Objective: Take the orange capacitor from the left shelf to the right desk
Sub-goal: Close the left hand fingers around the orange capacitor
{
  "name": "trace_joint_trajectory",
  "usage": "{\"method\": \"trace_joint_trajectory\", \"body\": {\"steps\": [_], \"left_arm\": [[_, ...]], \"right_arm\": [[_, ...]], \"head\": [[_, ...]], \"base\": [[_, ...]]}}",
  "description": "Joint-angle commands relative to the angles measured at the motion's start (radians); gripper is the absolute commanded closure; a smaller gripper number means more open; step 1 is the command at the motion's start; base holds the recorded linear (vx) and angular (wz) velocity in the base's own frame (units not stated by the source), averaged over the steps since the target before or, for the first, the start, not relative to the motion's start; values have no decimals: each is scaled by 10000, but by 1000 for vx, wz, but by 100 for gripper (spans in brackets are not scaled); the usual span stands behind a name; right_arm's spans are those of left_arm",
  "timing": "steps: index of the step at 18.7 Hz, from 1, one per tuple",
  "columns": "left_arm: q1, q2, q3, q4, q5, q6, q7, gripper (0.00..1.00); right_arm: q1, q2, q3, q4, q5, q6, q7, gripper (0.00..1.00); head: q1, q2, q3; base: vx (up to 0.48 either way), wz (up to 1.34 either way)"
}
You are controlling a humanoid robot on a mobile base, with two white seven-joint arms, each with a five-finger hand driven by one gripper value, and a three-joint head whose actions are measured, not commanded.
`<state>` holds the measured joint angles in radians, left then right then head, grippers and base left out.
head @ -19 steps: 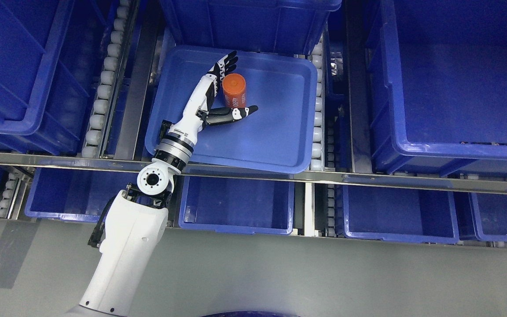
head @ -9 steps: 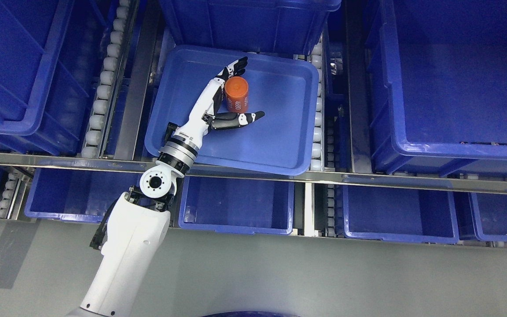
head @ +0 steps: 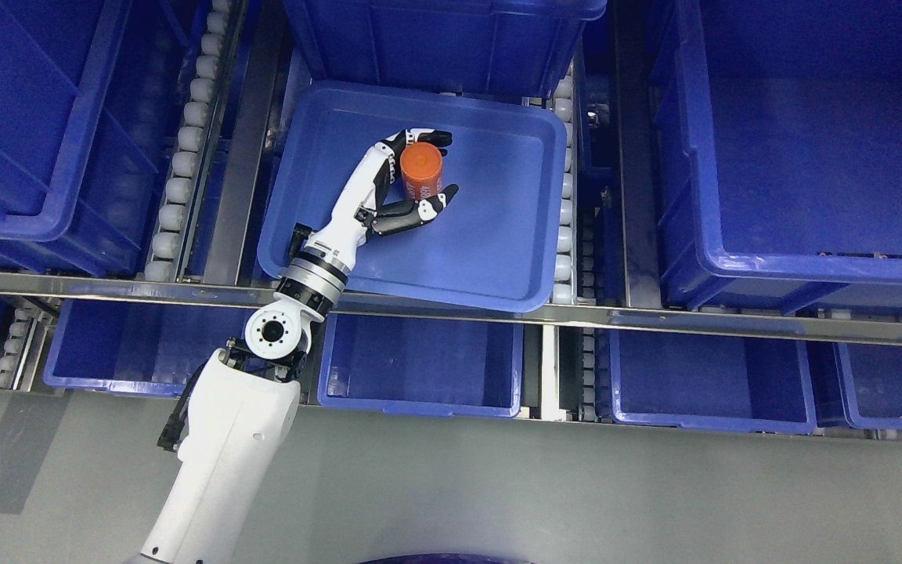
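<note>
Left hand (head: 396, 188) wrapped around the orange capacitor (head: 420, 171), upright in the far part of the blue bin (head: 498, 266).

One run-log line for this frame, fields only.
phase: grasp closing | left hand: fingers curled around orange capacitor | capacitor: upright in blue bin on shelf | right hand: out of view
</note>
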<state>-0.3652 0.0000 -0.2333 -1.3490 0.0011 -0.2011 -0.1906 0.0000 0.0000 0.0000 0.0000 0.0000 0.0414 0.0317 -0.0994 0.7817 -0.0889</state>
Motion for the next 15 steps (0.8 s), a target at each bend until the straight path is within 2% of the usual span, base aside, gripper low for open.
{"method": "trace_joint_trajectory", "body": {"steps": [1,2,3,9,12,15], "left_arm": [[31,174,323,113,586,-410,35,85],[31,174,339,113,922,-686,50,98],[31,174,369,113,1107,-719,80,100],[-14,174,952,-115,1399,-1224,19,100],[-122,174,906,-820,2808,-2143,19,99],[46,174,983,-1083,2919,-3186,4,99]], "right_arm": [[-15,-175,-108,-337,46,0,5,0],[-15,-175,-108,-337,46,0,5,0],[-15,-175,-108,-337,46,0,5,0],[-15,-175,-108,-337,46,0,5,0],[-15,-175,-108,-337,46,0,5,0],[-15,-175,-108,-337,46,0,5,0]], "head": [[0,0,0],[0,0,0],[0,0,0],[0,0,0],[0,0,0],[0,0,0]], "base": [[0,0],[0,0],[0,0],[0,0],[0,0],[0,0]]}}
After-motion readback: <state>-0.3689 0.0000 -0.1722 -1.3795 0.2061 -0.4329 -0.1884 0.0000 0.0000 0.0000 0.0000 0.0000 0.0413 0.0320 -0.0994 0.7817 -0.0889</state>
